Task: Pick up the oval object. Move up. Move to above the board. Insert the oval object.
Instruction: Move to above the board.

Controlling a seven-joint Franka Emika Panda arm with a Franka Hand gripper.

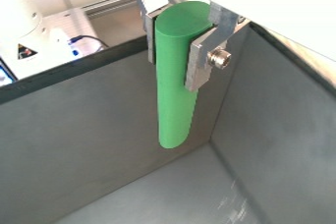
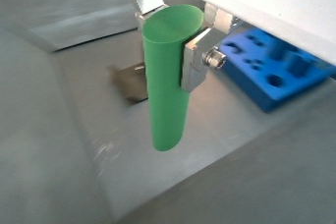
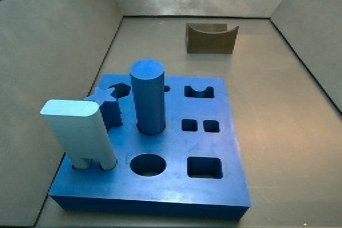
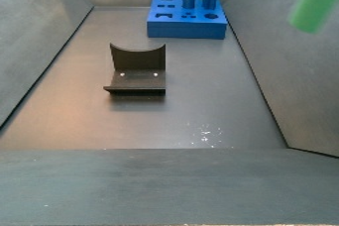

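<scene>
The oval object [image 1: 175, 76], a slim bright green peg, hangs upright in the air in both wrist views, with its lower end well above the grey floor. My gripper [image 1: 182, 33] is shut on its upper end, a silver finger plate on each side. The same peg [image 2: 168, 76] shows above the floor with the board [image 2: 272, 64] off to one side of it. In a side view only the blurred green peg [image 4: 318, 2] shows at the upper right edge; the gripper is out of that frame. The dark blue board [image 3: 227, 142] has round, square and notched holes.
A dark blue cylinder [image 3: 147, 97] and a light blue block [image 3: 76, 129] stand in the board. A brown U-shaped block [image 4: 135, 70] lies on the floor mid-bin, also visible as the block [image 3: 210, 37] near the far wall. Grey walls enclose the bin.
</scene>
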